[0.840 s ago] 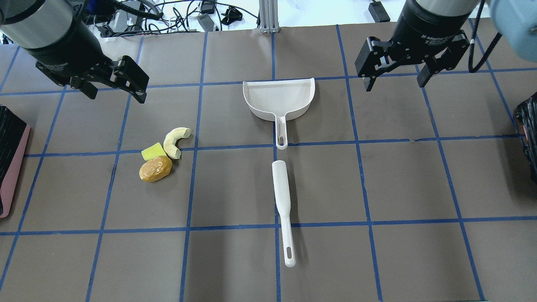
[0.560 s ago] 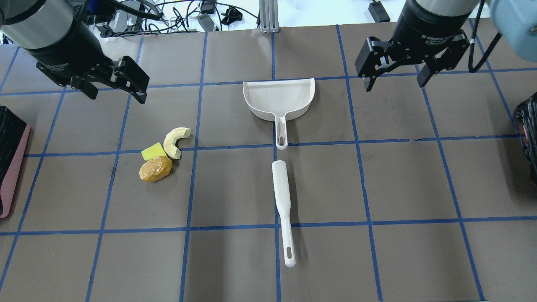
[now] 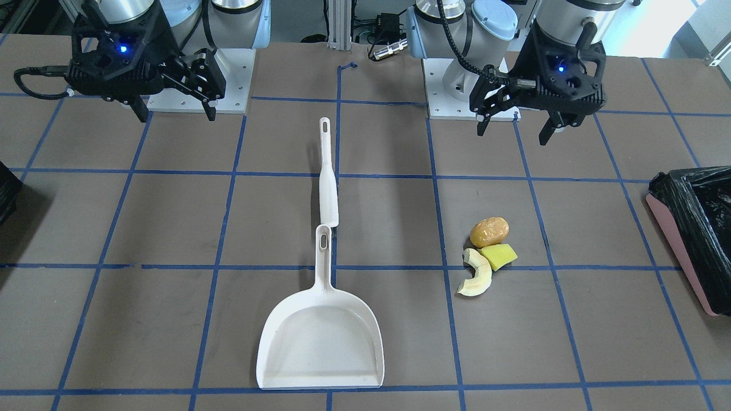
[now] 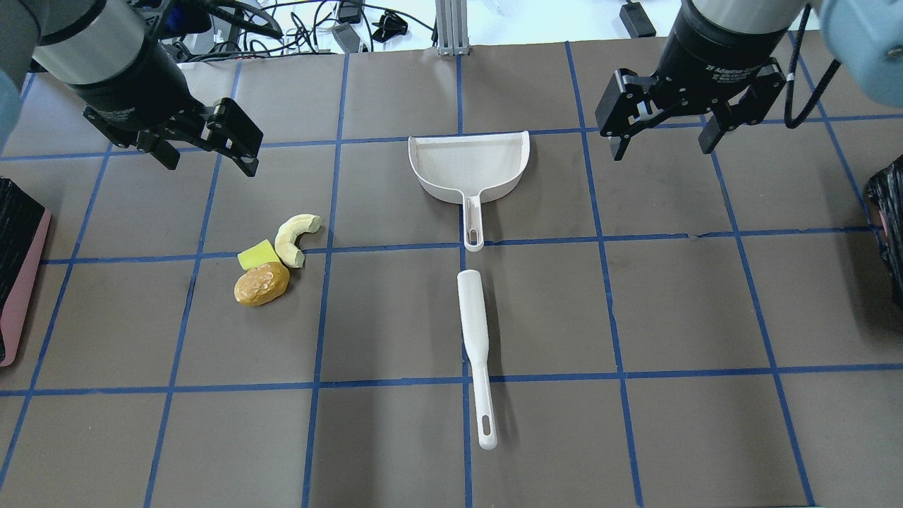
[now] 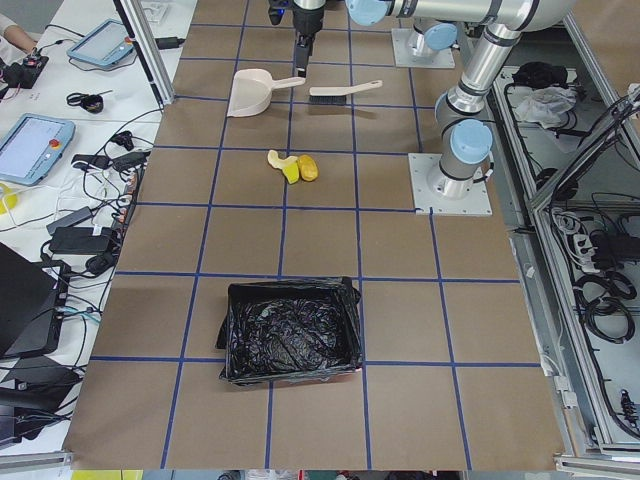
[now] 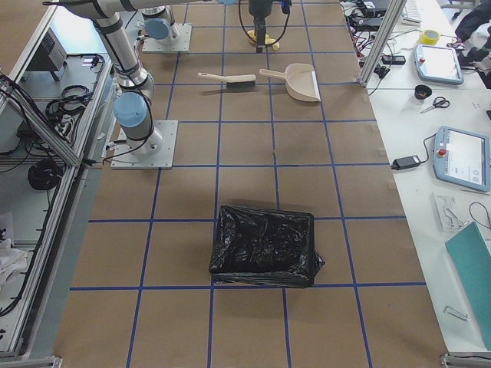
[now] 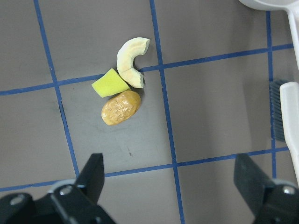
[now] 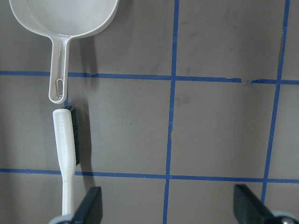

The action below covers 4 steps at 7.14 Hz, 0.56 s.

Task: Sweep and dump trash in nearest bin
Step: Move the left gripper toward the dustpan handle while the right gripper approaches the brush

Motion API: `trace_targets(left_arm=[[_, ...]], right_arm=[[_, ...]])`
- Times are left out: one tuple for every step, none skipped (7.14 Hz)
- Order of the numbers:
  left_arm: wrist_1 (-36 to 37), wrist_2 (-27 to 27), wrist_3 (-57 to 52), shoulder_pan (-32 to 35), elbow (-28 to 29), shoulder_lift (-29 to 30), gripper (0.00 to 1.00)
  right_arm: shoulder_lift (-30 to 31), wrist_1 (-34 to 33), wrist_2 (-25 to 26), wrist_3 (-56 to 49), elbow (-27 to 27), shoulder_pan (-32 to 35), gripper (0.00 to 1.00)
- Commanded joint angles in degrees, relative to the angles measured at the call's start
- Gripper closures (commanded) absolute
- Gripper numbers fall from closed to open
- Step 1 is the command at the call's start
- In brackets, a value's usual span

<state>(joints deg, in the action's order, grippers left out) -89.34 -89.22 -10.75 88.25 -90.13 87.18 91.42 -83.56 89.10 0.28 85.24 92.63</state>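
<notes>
The trash lies in a cluster on the left half of the table: an orange-brown potato lump (image 4: 262,283), a yellow wedge (image 4: 257,255) and a cream crescent (image 4: 295,238). The left wrist view also shows the lump (image 7: 121,107). The pink-sided bin (image 4: 20,289) with its black bag stands at the table's left edge, and shows in the front view (image 3: 679,257). My left gripper (image 4: 209,164) is open and empty, above the table on my side of the trash. My right gripper (image 4: 662,148) is open and empty, to the right of the dustpan.
A white dustpan (image 4: 469,167) lies at the centre back, handle toward the robot. A white brush (image 4: 475,346) lies in line just in front of that handle. A second, dark bin (image 4: 890,233) stands at the table's right edge. Cables lie beyond the far edge.
My left gripper has moved a little to the right, toward the trash. My right gripper has barely shifted. Nothing on the table has moved.
</notes>
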Motion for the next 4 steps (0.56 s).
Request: trace_targets(left_arm=[[3.62, -0.25, 5.16, 4.88, 0.04, 2.55, 0.0], [6.77, -0.25, 9.65, 8.31, 0.04, 4.47, 0.0], [10.46, -0.07, 13.26, 12.0, -0.13, 6.58, 0.0], [13.2, -0.16, 15.03, 14.82, -0.66, 8.52, 0.0]], right_arm=[[0.42, 1.29, -0.42, 0.25, 2.72, 0.1, 0.01], [1.73, 2.43, -1.99, 0.33, 7.44, 0.36, 0.01], [5.74, 2.35, -4.26, 0.42, 14.19, 0.54, 0.03], [9.53, 1.65, -3.68, 0.77, 20.69, 0.54, 0.03]])
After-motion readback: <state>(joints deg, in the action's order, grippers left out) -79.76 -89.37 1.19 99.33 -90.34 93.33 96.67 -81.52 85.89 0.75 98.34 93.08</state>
